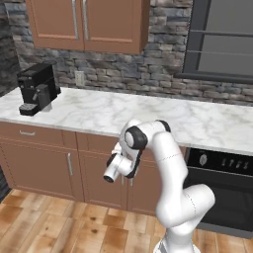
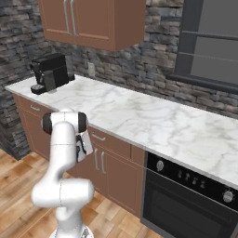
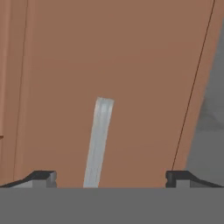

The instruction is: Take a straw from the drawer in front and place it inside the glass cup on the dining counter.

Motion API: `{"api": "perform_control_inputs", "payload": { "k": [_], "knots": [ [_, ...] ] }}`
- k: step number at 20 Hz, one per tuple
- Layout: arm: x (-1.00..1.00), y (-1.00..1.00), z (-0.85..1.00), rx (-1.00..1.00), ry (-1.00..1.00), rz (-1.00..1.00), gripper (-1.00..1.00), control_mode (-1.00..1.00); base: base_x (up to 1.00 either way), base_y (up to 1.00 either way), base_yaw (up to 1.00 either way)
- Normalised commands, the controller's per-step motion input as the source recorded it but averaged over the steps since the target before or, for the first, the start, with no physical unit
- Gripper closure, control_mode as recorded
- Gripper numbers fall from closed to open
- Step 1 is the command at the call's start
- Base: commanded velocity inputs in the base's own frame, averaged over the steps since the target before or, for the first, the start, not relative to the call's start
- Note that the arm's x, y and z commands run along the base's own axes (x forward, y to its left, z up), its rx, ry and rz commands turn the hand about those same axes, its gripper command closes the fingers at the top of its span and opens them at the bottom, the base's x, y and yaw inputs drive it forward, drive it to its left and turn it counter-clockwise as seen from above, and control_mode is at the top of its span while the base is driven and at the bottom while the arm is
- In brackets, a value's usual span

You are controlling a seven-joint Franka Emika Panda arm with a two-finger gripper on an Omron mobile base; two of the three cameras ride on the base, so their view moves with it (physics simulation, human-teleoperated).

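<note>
Before the brown wooden drawer front, the white arm's gripper hangs folded low, jaws wide apart, facing its silver bar handle; black coffee machine sits on the marble counter.

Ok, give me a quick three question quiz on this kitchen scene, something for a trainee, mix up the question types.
1. True or false: the gripper is open with nothing between its fingertips.
2. What stands at the left end of the marble counter? A) toaster B) coffee machine C) kettle
3. Fill in: in the hand view, the gripper faces a brown cabinet front bearing a silver ____.

Key: 1 true. 2 B. 3 handle.
</note>
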Motion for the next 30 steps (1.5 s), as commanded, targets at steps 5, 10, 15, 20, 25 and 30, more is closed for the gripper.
{"api": "perform_control_inputs", "payload": {
  "k": [5, 10, 15, 20, 25, 30],
  "knots": [
    [0.4, 0.0, -0.53, -0.04, 0.05, 0.0, -1.0, -1.0, 0.0, 0.0, 0.0],
    [0.4, -0.01, -0.19, -0.04, 0.0, -0.01, -1.0, -1.0, 0.0, 0.0, 0.0],
    [0.25, -0.05, 0.0, 0.0, -0.01, -0.02, -1.0, -1.0, 0.0, 0.0, 0.0],
    [0.18, -0.11, 0.04, 0.0, 0.0, 0.0, -1.0, -1.0, 0.0, 0.0, 0.0],
    [0.17, -0.18, 0.24, 0.04, 0.0, 0.0, -1.0, -1.0, 0.0, 0.0, 0.0],
    [0.32, -0.21, 0.31, 0.07, 0.0, 0.0, -1.0, -1.0, 0.0, 0.0, 0.0]
  ]
}}
